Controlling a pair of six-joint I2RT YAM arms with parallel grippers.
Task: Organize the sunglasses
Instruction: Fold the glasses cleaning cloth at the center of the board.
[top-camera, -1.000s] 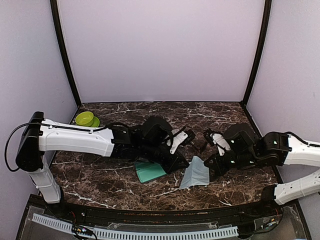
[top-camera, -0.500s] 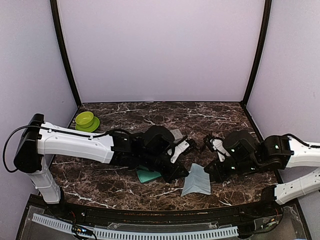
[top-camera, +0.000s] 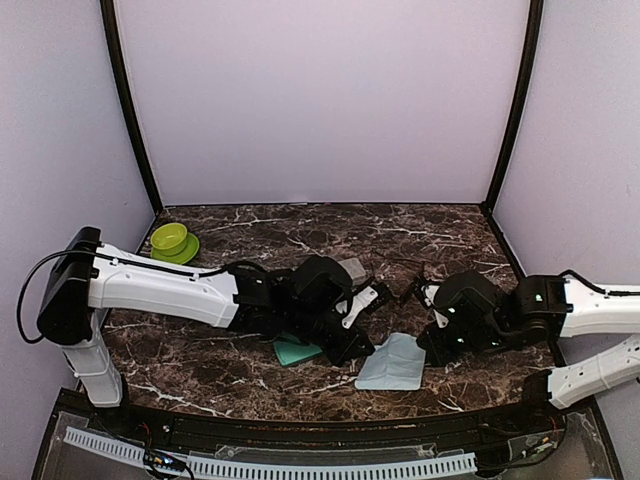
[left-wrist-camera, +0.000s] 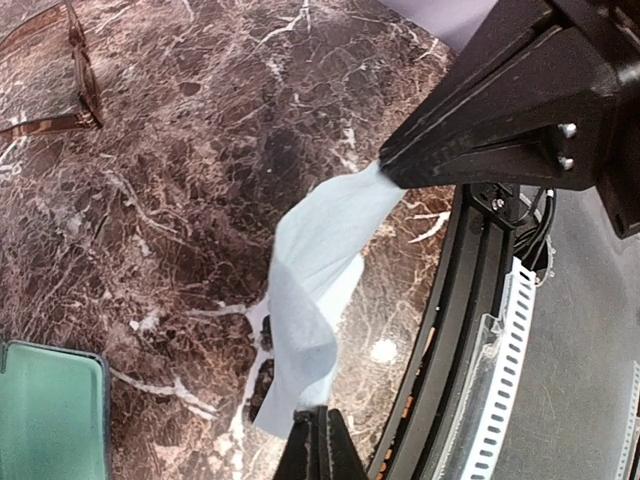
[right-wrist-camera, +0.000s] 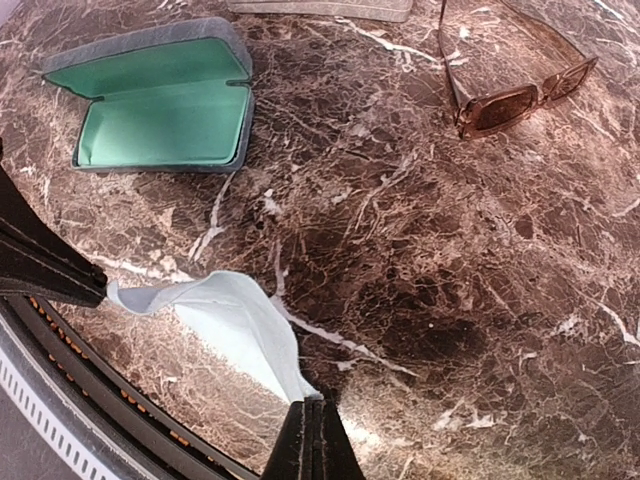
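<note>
A light blue cloth (top-camera: 392, 364) is stretched between my two grippers near the table's front edge. My left gripper (left-wrist-camera: 315, 428) is shut on one corner of the cloth (left-wrist-camera: 318, 268). My right gripper (right-wrist-camera: 313, 418) is shut on the opposite corner of the cloth (right-wrist-camera: 232, 318). In the top view the left gripper (top-camera: 357, 346) and right gripper (top-camera: 430, 346) sit low at either side of it. One brown-framed pair of sunglasses (right-wrist-camera: 512, 92) lies open on the marble beyond the cloth and also shows in the left wrist view (left-wrist-camera: 68, 72). The pink-purple pair is out of view.
An open grey case with green lining (right-wrist-camera: 160, 105) lies left of the cloth, partly under the left arm in the top view (top-camera: 295, 351). A closed grey case (top-camera: 352, 268) lies further back. A green bowl (top-camera: 172, 240) stands at the far left. The black table rim (left-wrist-camera: 450, 330) is close.
Both grippers have moved nearer the front edge and lower with the cloth between them. The cloth, bunched upright before, now spreads flatter on the table.
</note>
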